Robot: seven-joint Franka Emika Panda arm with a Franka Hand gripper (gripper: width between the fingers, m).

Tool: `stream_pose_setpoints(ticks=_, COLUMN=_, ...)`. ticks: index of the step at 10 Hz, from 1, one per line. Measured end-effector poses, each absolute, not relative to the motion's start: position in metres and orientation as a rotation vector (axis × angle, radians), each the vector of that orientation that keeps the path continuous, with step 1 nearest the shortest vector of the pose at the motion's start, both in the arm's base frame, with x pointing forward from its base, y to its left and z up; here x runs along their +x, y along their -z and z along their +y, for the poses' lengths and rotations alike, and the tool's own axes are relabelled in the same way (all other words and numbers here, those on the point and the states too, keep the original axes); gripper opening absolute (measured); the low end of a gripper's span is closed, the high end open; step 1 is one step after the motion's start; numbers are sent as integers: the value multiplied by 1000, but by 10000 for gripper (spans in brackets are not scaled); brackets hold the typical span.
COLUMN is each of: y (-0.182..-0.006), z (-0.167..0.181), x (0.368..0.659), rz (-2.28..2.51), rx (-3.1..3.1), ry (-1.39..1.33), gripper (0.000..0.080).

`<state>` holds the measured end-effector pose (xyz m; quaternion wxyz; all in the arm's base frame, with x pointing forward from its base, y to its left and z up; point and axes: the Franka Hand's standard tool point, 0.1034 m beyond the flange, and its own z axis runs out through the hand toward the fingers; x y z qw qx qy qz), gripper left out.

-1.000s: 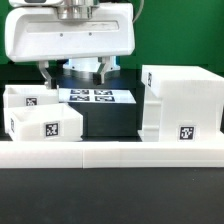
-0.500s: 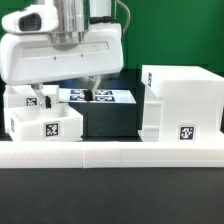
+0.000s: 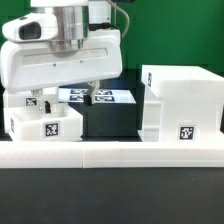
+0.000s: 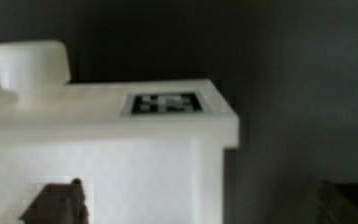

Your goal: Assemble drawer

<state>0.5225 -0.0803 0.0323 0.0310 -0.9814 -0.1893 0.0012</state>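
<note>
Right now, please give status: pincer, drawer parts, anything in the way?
Pincer open, empty, above the two trays. Housing apart, at exterior view's right. Nothing assembled; no obstruction visible.

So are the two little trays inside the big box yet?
Not yet, both are out. The front tray and the back tray sit at the exterior view's left; the big box stands apart at its right.
</note>
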Motion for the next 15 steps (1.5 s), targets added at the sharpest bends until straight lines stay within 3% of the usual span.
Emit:
stream_pose_setpoints(ticks=3, y=-11, z=-80, x=520, rz=-597, rx=-3041, ry=20, gripper=649)
stream_pose_setpoints(ticks=6, y=-5, z=-78, x=519, rz=-602, rx=-3043, ry=24, gripper=649)
stream_pose_setpoints(ticks=8, y=-5, z=-77, x=519, rz=-602, rx=-3043, ry=24, gripper=608)
stream_pose_setpoints(ticks=9, y=-5, z=-77, x=519, rz=-601, rx=-3044, ry=24, gripper=434)
stream_pose_setpoints(ticks=10, y=-5, z=-77, x=519, rz=-601, rx=-3044, ry=24, gripper=434)
stream_pose_setpoints(ticks=12, y=-5, z=-77, x=519, rz=-601, rx=-3044, ry=24, gripper=78)
stream_pose_setpoints(ticks=15, y=-6, z=-77, x=520, rz=-601, rx=-3044, ry=26, gripper=41)
